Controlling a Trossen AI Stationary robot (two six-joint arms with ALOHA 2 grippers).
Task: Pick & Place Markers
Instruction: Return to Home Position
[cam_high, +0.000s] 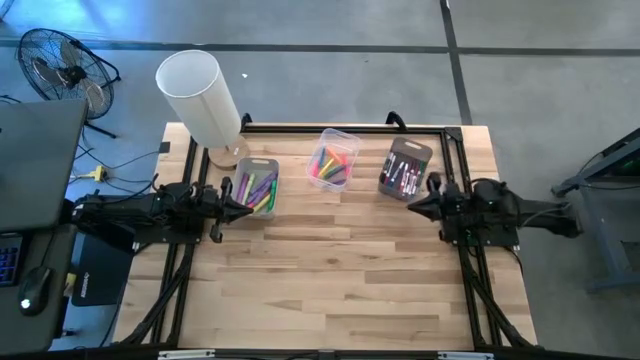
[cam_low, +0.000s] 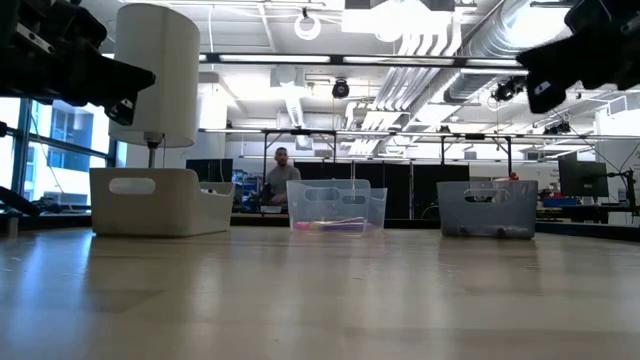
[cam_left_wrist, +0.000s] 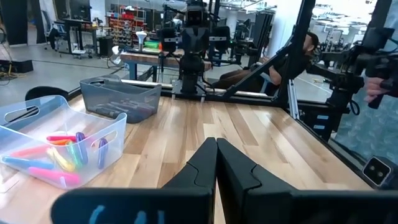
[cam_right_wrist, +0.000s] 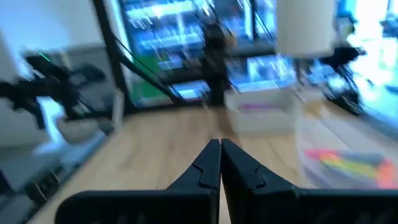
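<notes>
— Markers (cam_high: 330, 166): where do they lie?
— In three bins on the far half of the table (cam_high: 330, 270). Nearer, the left gripper (cam_left_wrist: 216, 144) hangs at the left edge of the white bin (cam_high: 262, 164), fingers pressed together, empty (the right gripper (cam_right_wrist: 220, 147) likewise, by the dark bin (cam_high: 411, 150) on the right). The clear bin (cam_high: 342, 136) sits between them, farthest back.

Ceiling lights (cam_low: 420, 40) flood the room from overhead and glare white in the low view, so the left arm (cam_low: 60, 55) and right arm (cam_low: 585, 50) hang there as dark shapes. The table (cam_high: 340, 280) is evenly bright, with a pale sheen on the wood, soft shadows under the bins (cam_low: 335, 208) at its far edge, and markers (cam_left_wrist: 62, 155) lit vividly through one clear wall.
</notes>
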